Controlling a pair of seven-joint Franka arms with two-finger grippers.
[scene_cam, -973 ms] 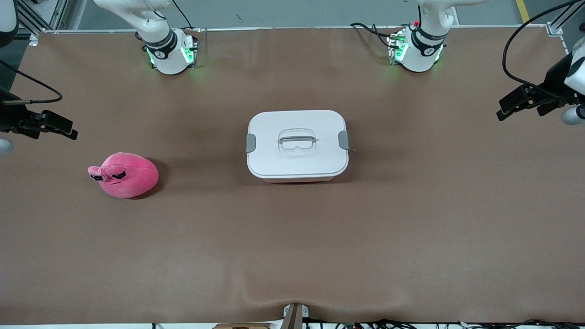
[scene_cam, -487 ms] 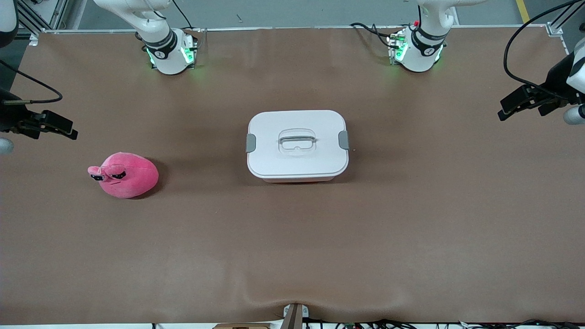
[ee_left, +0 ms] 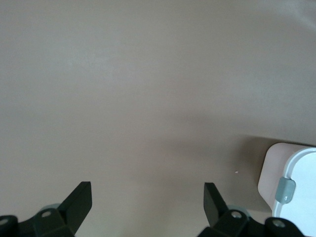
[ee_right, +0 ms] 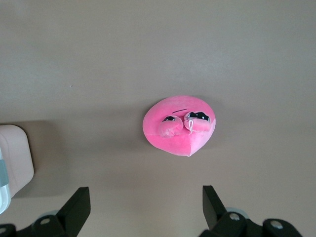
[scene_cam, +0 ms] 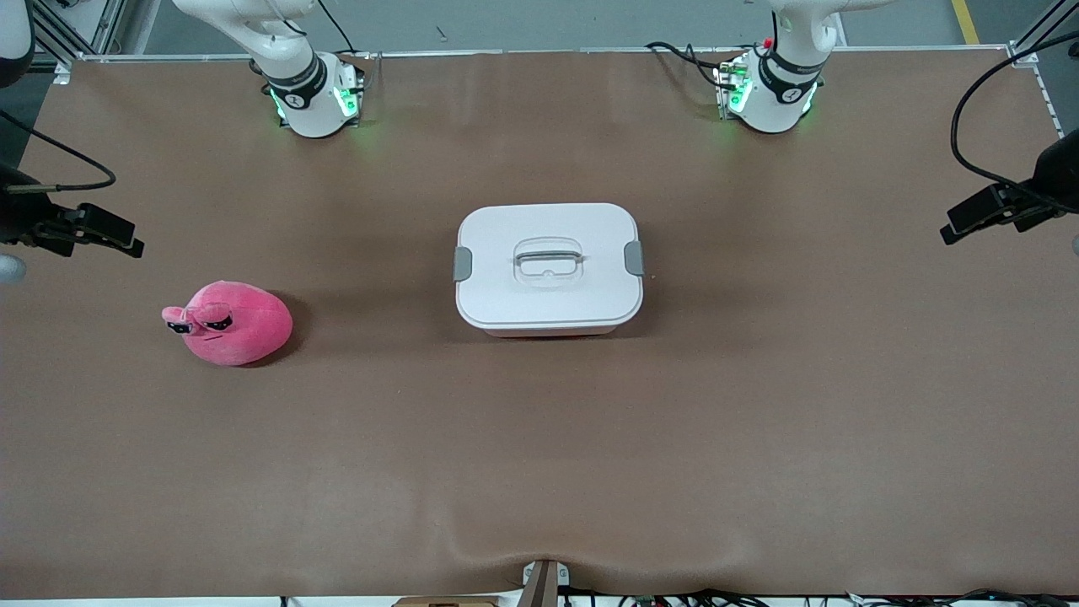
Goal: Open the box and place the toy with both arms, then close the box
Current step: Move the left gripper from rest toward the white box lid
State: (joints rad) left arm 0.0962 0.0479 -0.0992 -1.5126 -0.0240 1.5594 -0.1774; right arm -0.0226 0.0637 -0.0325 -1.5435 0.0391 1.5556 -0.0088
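Note:
The box (scene_cam: 548, 268) stands in the middle of the table, its white lid on and both grey side clips down. The pink plush toy (scene_cam: 228, 323) lies toward the right arm's end, a little nearer the front camera than the box. My right gripper (scene_cam: 133, 239) is open and empty over the table's edge at that end. In the right wrist view the toy (ee_right: 178, 125) shows ahead of the open gripper (ee_right: 146, 193). My left gripper (scene_cam: 948, 231) is open and empty over the left arm's end. Its wrist view (ee_left: 147, 190) shows bare table and a corner of the box (ee_left: 270, 173).
The brown table (scene_cam: 539, 438) stretches wide around the box and the toy. The two arm bases (scene_cam: 312, 97) (scene_cam: 771, 93) stand along the edge farthest from the front camera. A black cable (scene_cam: 59, 164) hangs by the right gripper.
My left gripper has drifted away from the box toward the left arm's end of the table. The right gripper, the box and the toy have not moved.

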